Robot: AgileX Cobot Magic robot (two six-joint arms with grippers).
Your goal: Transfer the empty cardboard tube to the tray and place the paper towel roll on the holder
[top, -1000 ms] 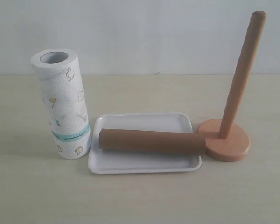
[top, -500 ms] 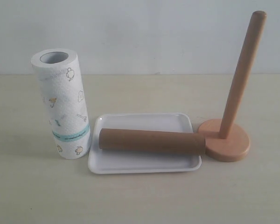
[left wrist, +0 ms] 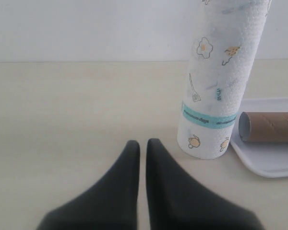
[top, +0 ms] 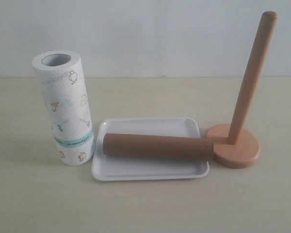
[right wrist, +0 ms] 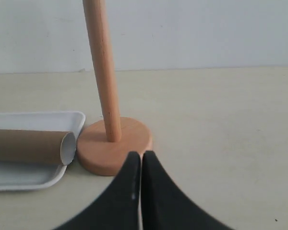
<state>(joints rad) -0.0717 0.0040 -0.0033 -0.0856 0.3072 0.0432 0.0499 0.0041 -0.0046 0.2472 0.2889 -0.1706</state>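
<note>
Brown cardboard tube (top: 157,147) lying across the white tray (top: 150,171), you see the paper towel roll (top: 68,111) upright at its 9 o'clock, the holder (top: 242,104) at 3 o'clock, your left gripper (left wrist: 143,143) and right gripper (right wrist: 141,154) both pinched narrow, holding nothing.

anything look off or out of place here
Only one thing: the cardboard tube lies across the tray with its right end poking out past the rim, right beside the base of the holder. Nothing looks spilled or damaged; the paper towel roll stands upright on the table.
</note>
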